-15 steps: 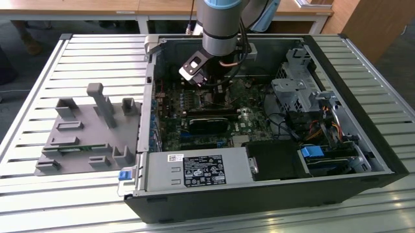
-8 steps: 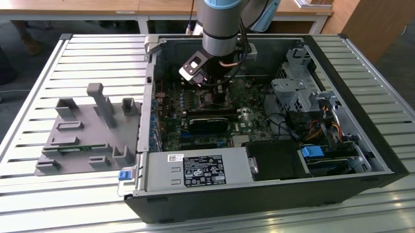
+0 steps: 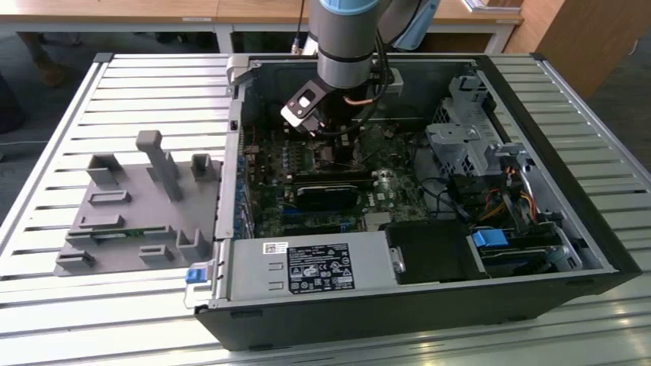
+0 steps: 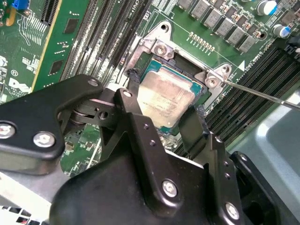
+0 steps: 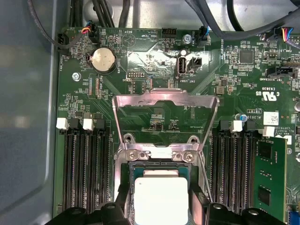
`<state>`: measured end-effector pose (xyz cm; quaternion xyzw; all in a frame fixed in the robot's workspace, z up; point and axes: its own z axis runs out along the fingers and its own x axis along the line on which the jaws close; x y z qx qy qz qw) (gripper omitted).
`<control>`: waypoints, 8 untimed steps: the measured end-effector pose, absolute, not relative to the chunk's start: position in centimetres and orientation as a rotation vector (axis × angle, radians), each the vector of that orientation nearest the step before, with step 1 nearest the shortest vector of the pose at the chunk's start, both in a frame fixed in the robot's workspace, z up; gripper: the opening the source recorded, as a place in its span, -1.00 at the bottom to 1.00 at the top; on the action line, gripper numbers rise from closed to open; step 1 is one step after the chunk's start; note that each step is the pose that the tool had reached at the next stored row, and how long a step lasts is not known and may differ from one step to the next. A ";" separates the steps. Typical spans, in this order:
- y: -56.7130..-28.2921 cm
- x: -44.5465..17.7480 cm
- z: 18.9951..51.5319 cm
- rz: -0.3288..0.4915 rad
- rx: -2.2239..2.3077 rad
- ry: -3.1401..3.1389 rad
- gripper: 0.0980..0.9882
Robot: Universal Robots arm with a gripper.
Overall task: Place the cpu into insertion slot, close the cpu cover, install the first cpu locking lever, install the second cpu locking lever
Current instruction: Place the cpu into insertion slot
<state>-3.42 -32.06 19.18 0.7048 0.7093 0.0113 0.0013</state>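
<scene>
In both wrist views the cpu [image 4: 165,99] [image 5: 161,199], a flat square chip with a silver-grey top, sits between my two black fingers [image 4: 132,77], which are spread apart. It lies level in or just over the insertion slot [image 4: 159,47] [image 5: 157,154], a silver-rimmed socket on the green motherboard. My gripper [image 4: 166,91] [image 5: 161,187] [image 3: 341,149] is open around the chip. The cpu cover [image 5: 166,98], a silver frame with a cut-out centre, stands swung open beyond the socket. A thin wire locking lever [image 4: 262,93] [image 5: 202,168] sticks out beside the socket.
The open computer case [image 3: 407,305] lies on a slatted metal table. Black memory slots [image 5: 86,168] flank the socket, one holding a green module [image 5: 269,178]. A drive cage [image 3: 468,145], cables and a power supply [image 3: 305,267] crowd the case. A grey fixture [image 3: 133,206] stands at the exterior view's left.
</scene>
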 end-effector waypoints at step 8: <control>-32.0 -3.4 19.2 0.036 2.213 2.227 0.12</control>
